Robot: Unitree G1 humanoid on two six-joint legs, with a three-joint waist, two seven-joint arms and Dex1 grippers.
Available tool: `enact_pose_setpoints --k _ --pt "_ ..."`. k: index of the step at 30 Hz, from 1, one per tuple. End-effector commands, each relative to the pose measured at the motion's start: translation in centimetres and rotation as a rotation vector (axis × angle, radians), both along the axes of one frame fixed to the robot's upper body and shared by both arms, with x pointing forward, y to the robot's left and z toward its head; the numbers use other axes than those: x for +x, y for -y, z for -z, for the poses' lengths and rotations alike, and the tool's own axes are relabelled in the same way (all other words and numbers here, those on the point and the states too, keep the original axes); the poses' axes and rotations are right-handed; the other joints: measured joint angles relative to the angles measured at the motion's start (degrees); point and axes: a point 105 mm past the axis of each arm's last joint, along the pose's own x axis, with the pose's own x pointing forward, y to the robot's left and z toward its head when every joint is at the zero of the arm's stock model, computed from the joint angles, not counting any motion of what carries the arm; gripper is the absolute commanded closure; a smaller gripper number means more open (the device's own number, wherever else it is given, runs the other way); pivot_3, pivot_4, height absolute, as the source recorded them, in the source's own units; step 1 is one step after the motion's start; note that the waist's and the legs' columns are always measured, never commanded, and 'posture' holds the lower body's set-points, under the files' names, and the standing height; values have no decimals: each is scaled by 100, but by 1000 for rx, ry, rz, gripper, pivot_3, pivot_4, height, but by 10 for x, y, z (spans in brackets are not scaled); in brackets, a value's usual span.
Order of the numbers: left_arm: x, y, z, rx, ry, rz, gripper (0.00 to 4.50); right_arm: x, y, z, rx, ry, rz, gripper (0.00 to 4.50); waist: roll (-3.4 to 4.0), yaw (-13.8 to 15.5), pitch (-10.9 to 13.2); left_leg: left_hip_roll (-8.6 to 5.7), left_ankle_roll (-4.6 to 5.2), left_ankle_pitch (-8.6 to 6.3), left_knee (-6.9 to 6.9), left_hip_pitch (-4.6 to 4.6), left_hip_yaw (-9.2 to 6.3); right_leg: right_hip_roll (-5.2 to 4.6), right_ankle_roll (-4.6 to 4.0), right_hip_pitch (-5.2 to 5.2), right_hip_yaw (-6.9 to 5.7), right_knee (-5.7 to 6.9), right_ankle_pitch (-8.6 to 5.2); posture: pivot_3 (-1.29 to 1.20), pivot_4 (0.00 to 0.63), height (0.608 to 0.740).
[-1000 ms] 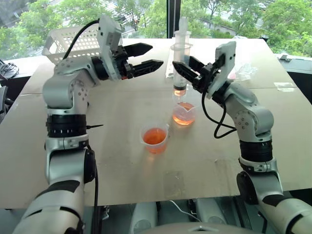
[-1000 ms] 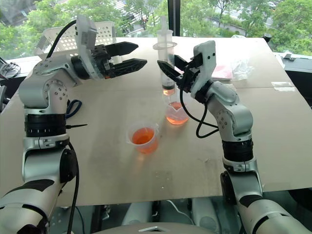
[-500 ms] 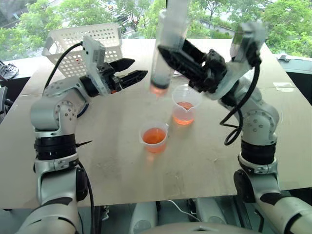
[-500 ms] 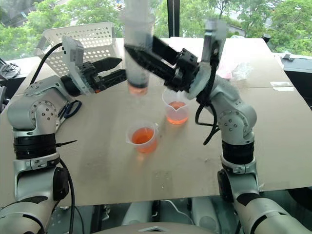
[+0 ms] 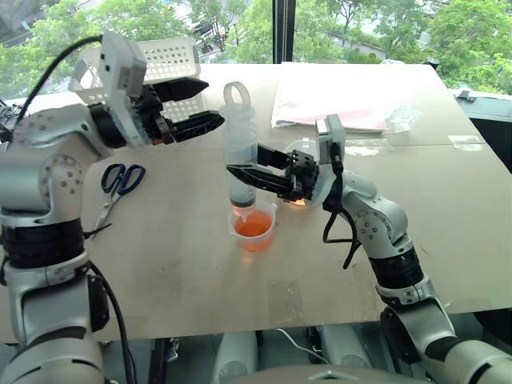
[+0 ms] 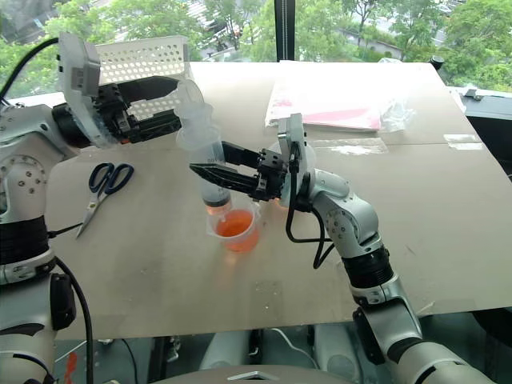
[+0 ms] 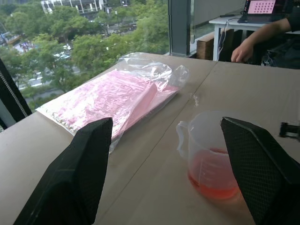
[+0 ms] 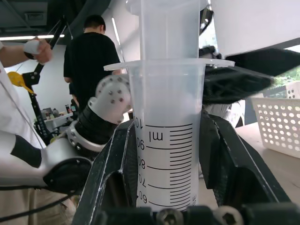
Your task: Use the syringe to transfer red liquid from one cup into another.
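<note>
My right gripper is shut on the barrel of the syringe and holds it upright. A little red liquid sits at the syringe's lower end. Its tip hangs just over the shorter cup, which holds red liquid. The taller beaker, also with red liquid, stands behind my right gripper and is mostly hidden in the head views. My left gripper is open and level, its fingertips near the plunger top, with nothing between them. The right wrist view shows the syringe barrel clamped between the fingers.
A white basket stands at the back left. Scissors lie on the table at the left. A pink packet in a clear bag lies at the back. A person's hand rests on a far desk; people stand beyond.
My right gripper has swung the syringe left and toward me, from above the taller beaker to over the shorter cup. My left gripper has drawn back toward the left, still open.
</note>
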Motion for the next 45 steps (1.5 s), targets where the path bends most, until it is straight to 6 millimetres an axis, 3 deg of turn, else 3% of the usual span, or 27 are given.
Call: enact_pose_setpoints --k 1,8,17,24,31,45 --pt "-24 9 -23 28 62 56 769 -4 0 -3 -1 61 -7 3113 0 2 0 0 0 0 0 0 -1 0 0 0 -1 0 0 0 150 740" --pt "-35 18 -28 44 77 75 769 2 -4 10 -33 44 9 3113 0 8 0 0 0 0 2 11 0 1 0 7 0 7 0 0 150 740" --pt "-36 -13 -46 45 70 -13 769 16 -1 15 -78 45 81 3113 0 -11 1 0 0 0 0 13 2 2 0 7 1 6 -1 0 150 740" --pt "-37 0 -34 83 56 20 769 24 -4 18 -113 57 119 3113 -1 8 1 -1 0 0 2 13 3 0 0 8 3 7 -1 0 150 740" --pt "-30 6 -23 120 50 17 769 17 -8 6 -90 87 97 3113 0 7 0 -1 -1 0 2 12 2 1 0 7 3 7 -1 0 150 740" --pt "-24 16 -31 101 90 50 769 4 -11 -8 -78 107 68 3114 -1 9 0 -1 0 0 2 12 2 1 0 7 2 7 0 0 150 740"
